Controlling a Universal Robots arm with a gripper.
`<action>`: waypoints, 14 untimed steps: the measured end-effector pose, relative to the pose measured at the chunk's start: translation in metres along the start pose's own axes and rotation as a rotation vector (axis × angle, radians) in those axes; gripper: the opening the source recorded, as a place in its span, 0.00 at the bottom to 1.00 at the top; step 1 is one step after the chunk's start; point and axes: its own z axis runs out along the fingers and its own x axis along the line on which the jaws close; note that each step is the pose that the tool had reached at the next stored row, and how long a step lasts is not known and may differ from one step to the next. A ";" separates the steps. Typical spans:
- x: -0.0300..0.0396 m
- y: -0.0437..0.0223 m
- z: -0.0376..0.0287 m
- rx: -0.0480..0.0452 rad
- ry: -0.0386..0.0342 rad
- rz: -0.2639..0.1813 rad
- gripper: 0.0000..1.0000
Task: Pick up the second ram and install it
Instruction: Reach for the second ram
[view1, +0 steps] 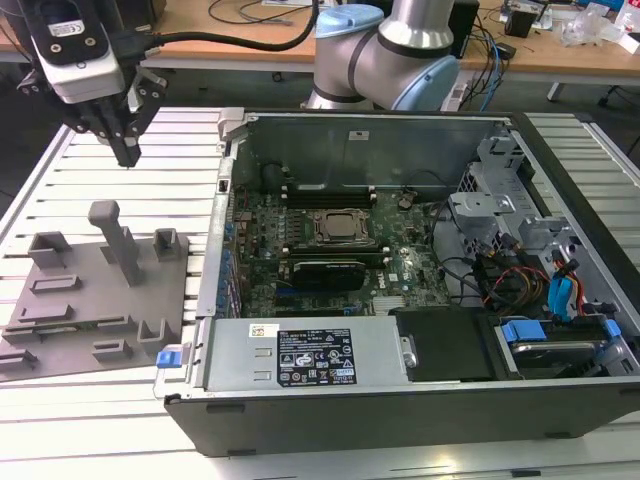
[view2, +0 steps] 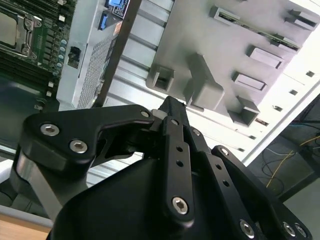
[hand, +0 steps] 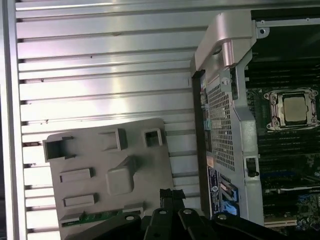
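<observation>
The second ram (hand: 97, 216) is a thin green stick lying in a slot along one edge of the grey holder tray (view1: 100, 300). In the second wrist view the second ram (view2: 272, 37) shows as a narrow green strip on the tray (view2: 220, 45). My gripper (view1: 127, 150) hangs shut above the slatted table, beyond the tray's far edge and at the exterior view's left of the computer case (view1: 400, 260). Its black fingertips (view2: 172, 107) meet with nothing between them. In the first wrist view the gripper (hand: 172, 192) is just beside the tray (hand: 107, 170), apart from the ram.
The open case holds a motherboard with a CPU socket (view1: 340, 226) and long black memory slots (view1: 330, 192) beside it. A power supply (view1: 310, 352) lies along the near side, cables and drive bays (view1: 540, 280) at the exterior view's right. Upright blocks (view1: 115, 240) rise from the tray.
</observation>
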 end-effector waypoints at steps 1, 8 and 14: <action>0.0035 -0.0003 0.0000 0.0000 -0.0001 0.000 0.11; 0.0200 -0.0015 -0.0001 0.0000 0.0000 0.000 0.11; 0.0317 -0.0024 -0.0003 0.0000 0.0001 0.000 0.11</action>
